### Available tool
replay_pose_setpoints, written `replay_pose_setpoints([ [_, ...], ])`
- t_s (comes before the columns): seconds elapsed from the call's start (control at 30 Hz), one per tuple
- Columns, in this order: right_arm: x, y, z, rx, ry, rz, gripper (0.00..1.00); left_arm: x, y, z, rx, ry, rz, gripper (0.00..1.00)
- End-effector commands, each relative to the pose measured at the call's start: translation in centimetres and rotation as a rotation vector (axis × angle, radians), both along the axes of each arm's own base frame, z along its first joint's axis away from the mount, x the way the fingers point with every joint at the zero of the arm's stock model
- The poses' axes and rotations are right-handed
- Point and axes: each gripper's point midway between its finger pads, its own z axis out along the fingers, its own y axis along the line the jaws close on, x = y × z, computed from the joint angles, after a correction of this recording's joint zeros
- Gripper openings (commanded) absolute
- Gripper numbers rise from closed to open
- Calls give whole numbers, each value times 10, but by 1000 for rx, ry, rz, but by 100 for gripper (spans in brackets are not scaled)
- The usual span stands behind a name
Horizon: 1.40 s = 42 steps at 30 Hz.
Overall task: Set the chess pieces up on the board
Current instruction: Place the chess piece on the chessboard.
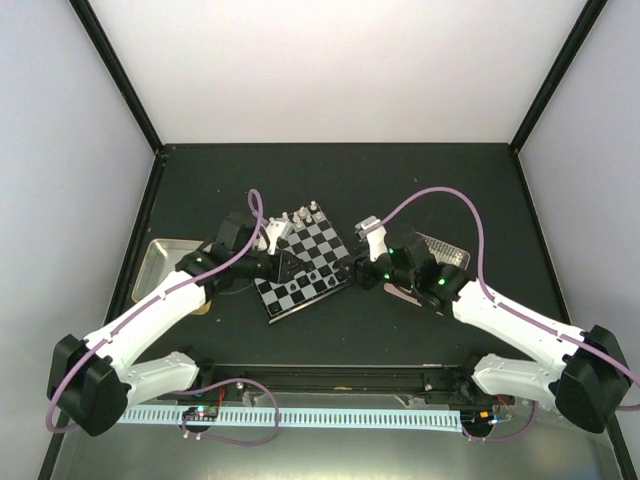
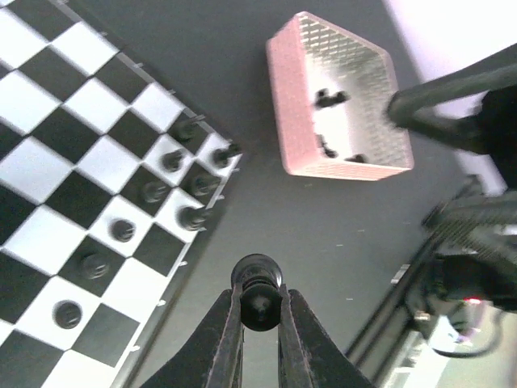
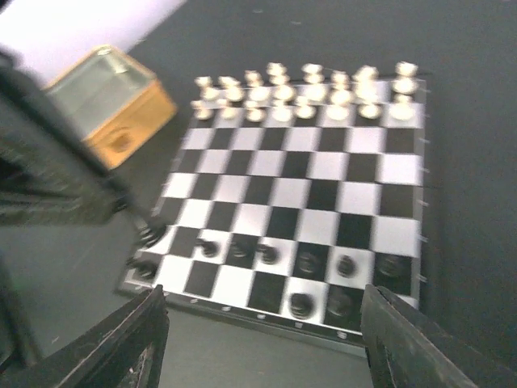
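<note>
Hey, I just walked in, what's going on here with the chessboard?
The arms are setting up a chess set. The left pincer grips a black piece just off the board edge, beside the black pieces already standing there. A few more lie in the pink tray. The white pieces stand in two rows at the opposite edge. The right pincer hangs open beside the board, holding nothing.

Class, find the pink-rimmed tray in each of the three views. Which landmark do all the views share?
Top external: pink-rimmed tray right of the board, mid-picture.
Left wrist: tray at upper middle; board at left.
Right wrist: tray not in view; board fills the centre.
Shared landmark: the board.
</note>
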Motion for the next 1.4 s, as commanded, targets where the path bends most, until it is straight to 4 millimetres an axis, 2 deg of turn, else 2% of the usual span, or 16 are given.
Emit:
replay_pose_setpoints([
  [0.0, 34, -52, -21, -111, 40, -393, 67, 14, 14, -20, 202, -39, 92, 8],
  [0.07, 39, -65, -29, -129, 82, -504, 67, 15, 10, -29, 256, -42, 103, 8],
  [0.27, 44, -86, -43, -105, 153, -695, 66, 13, -8, -55, 393, -54, 104, 8],
  [0.43, 44, -93, -48, -107, 167, -744, 67, 10, -27, -83, 439, -36, 65, 8],
  [0.57, 43, -94, -49, -115, 172, -747, 67, 10, -33, -96, 480, -36, 54, 8],
  [0.9, 44, -93, -54, -132, 180, -745, 67, 16, -34, -108, 541, -55, 58, 9],
  [1.13, 45, -92, -57, -144, 185, -749, 67, 21, -42, -115, 571, -59, 38, 9],
  [1.37, 45, -95, -57, -150, 185, -757, 67, 21, -39, -122, 605, -44, 46, 14],
])
